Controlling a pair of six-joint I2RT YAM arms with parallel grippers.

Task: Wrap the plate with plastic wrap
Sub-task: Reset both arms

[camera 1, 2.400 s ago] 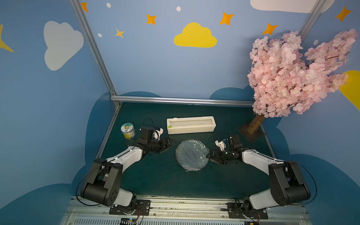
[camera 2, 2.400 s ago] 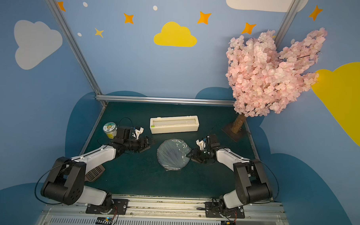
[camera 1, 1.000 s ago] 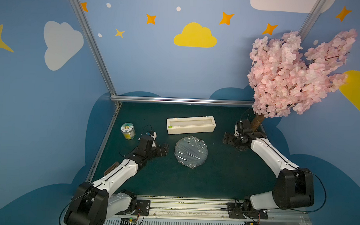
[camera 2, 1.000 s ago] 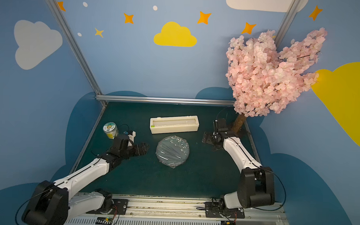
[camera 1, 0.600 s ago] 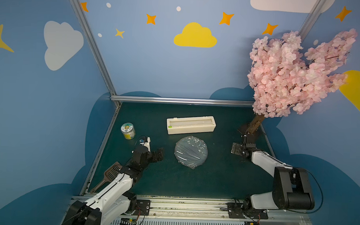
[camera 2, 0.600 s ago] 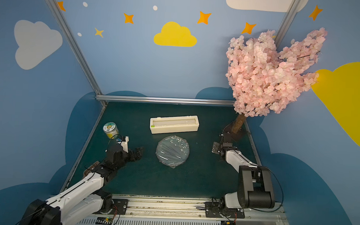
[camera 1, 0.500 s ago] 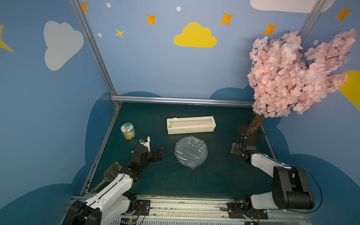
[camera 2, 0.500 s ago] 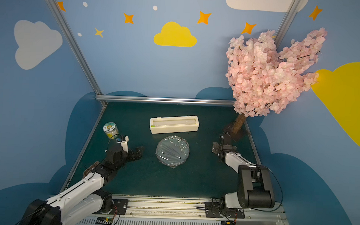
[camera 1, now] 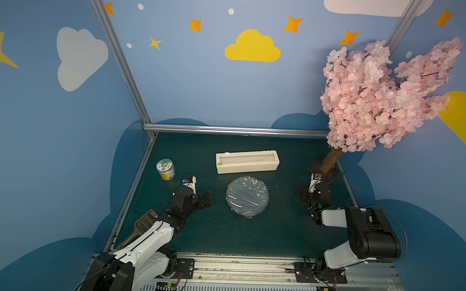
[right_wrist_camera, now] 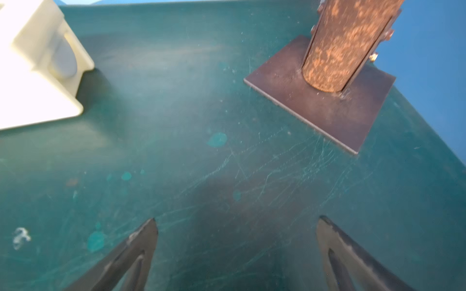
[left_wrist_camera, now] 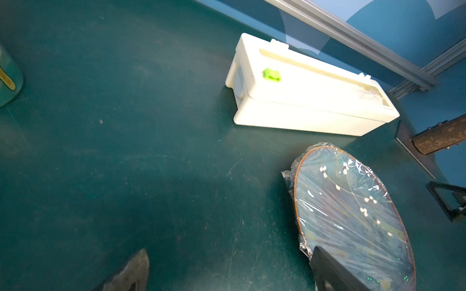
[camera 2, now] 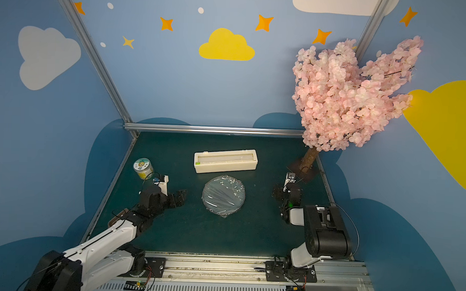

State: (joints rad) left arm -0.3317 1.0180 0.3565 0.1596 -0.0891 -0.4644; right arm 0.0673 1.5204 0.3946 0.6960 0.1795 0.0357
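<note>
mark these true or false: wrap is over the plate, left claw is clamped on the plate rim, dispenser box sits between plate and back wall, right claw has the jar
1. The plastic wrap covers the plate. True.
2. The left claw is clamped on the plate's rim. False: it is open and empty, beside the plate with a gap between them in both top views.
3. The dispenser box lies between the plate and the back wall. True.
4. The right claw holds the jar. False: it is open and empty near the tree base; the jar stands on the mat, on the left claw's side.
</note>
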